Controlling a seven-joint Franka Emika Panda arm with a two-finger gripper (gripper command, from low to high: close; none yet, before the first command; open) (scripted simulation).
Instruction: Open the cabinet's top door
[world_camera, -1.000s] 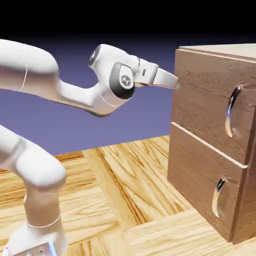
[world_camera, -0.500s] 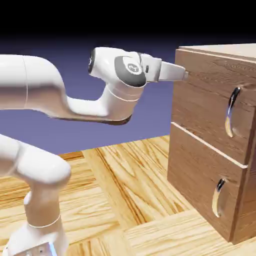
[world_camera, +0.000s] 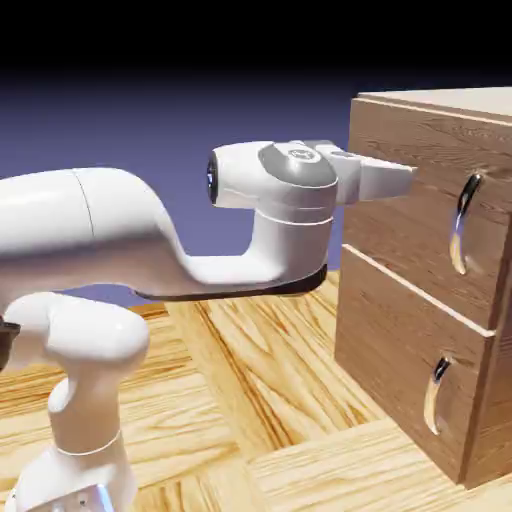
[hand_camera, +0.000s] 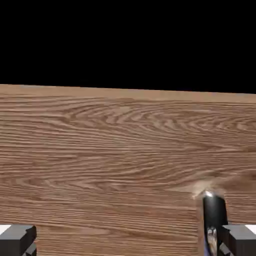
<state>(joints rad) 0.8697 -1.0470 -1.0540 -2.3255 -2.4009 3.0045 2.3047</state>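
The top door (world_camera: 415, 215) is the upper and larger of two wood-grain panels on the front of the cabinet (world_camera: 440, 105), which stands at the right of the exterior view on the bench (world_camera: 260, 360). The door sits flush with the cabinet's front, closed, with a thin seam dividing it from the shorter lower panel (world_camera: 405, 365) beneath. Its curved silver handle (world_camera: 462, 225) runs vertically near the door's right side; the lower panel carries a similar handle (world_camera: 437, 395) of its own.

The pincer (world_camera: 400, 180) is held level in front of the door's upper left part, pointing at the wood, left of the handle and apart from it. Its jaws stand wide with nothing between them. In the hand view the two grey fingertips (hand_camera: 17, 239) sit far apart at the bottom corners, the door's grain (hand_camera: 125, 165) fills the middle band, and the top end of the handle (hand_camera: 214, 207) shows just above the right fingertip, not between the two.

Behind the pincer the white arm (world_camera: 130, 240) stretches from the exterior view's lower left across to the cabinet, its forearm roughly level above the bench.
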